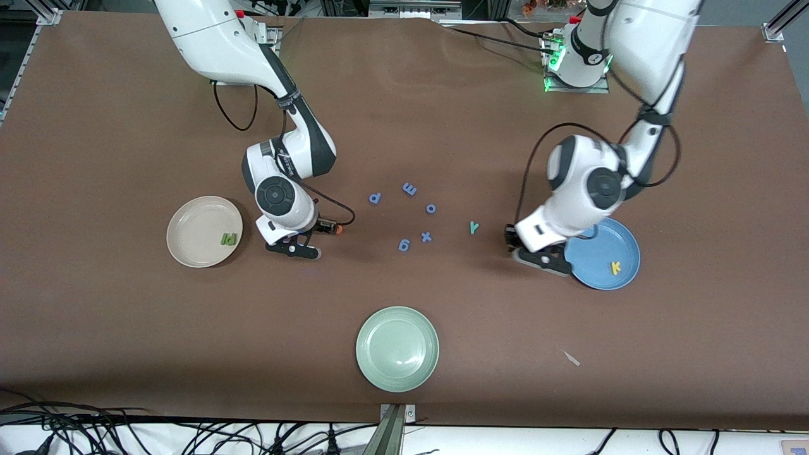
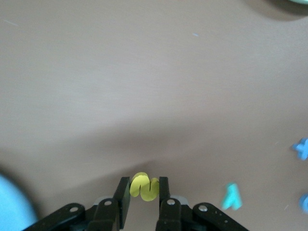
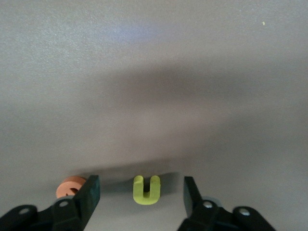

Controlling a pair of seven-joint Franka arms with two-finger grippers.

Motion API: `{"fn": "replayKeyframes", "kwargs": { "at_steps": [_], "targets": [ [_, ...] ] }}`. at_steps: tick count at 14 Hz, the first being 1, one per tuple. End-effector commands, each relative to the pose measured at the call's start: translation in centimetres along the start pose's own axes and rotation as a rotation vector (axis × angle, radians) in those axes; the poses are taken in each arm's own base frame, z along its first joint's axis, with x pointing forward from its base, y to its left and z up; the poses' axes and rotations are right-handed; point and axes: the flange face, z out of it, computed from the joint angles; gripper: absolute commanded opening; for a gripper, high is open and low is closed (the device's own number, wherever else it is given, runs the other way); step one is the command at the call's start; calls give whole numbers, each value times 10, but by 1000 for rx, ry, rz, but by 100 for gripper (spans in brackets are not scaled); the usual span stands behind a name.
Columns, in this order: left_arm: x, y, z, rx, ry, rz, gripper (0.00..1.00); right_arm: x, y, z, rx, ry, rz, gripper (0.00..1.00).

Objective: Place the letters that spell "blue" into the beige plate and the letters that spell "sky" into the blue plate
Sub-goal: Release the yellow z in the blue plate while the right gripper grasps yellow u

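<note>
My left gripper [image 2: 144, 186] [image 1: 536, 254] is shut on the yellow "s" [image 2: 144, 186], raised over the table beside the blue plate [image 1: 608, 245]. That plate holds the yellow "k" [image 1: 615, 267]. The teal "y" [image 1: 473, 227] [image 2: 232, 196] lies on the table toward the middle. My right gripper [image 3: 141, 186] [image 1: 294, 247] stands open and low beside the beige plate [image 1: 194, 226]. The yellow "u" [image 3: 146, 189] lies flat between its fingers, touching neither. The orange "e" [image 3: 70, 186] lies just outside one finger. The green "b" and "l" [image 1: 229, 239] rest in the beige plate.
Blue letters p [image 1: 375, 198], m [image 1: 409, 188], o [image 1: 431, 208], g [image 1: 404, 244] and x [image 1: 426, 237] lie scattered mid-table. A pale green plate [image 1: 397, 348] sits nearer the front camera. A small pale scrap [image 1: 571, 357] lies toward the left arm's end.
</note>
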Motion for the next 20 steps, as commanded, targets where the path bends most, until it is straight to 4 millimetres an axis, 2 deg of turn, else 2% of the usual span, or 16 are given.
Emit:
{"fn": "replayKeyframes", "kwargs": {
  "at_steps": [1, 3, 5, 6, 7, 8, 9, 11, 12, 15, 16, 20],
  "targets": [
    [-17, -75, -25, 32, -23, 115, 6, -1, 1, 3, 10, -9, 1, 59],
    [-36, -128, -23, 38, -43, 175, 8, -1, 3, 3, 9, -9, 4, 49],
    [-53, -155, -17, 35, -62, 152, 11, 0, 4, 5, 8, -10, 6, 43],
    [-57, -165, -18, 36, -65, 134, 18, -2, 6, 8, 5, -14, 6, 42],
    [-62, -172, -17, 35, -69, 124, 40, -2, 7, 10, 9, -6, 7, 41],
    [-63, -176, -19, 36, -67, 117, 75, -4, 9, 14, 9, -4, 9, 40],
    [-62, -176, -23, 37, -61, 116, 83, -5, 9, 15, 10, -2, 8, 40],
    [-59, -174, -31, 35, -42, 98, 84, -5, 10, 16, 10, -2, 10, 37],
    [-56, -167, -32, 25, -39, 94, 83, -5, 10, 16, 10, -2, 10, 28],
    [-41, -118, -31, -16, -21, 15, 83, -6, 10, 16, 10, -2, 10, 18],
    [-36, -93, -25, -27, -27, -20, 83, -6, 9, 17, 9, -3, 7, 11],
    [-22, 4, -5, -50, -50, -90, 83, -1, 7, -1, 7, -13, -56, 5]
  ]
}}
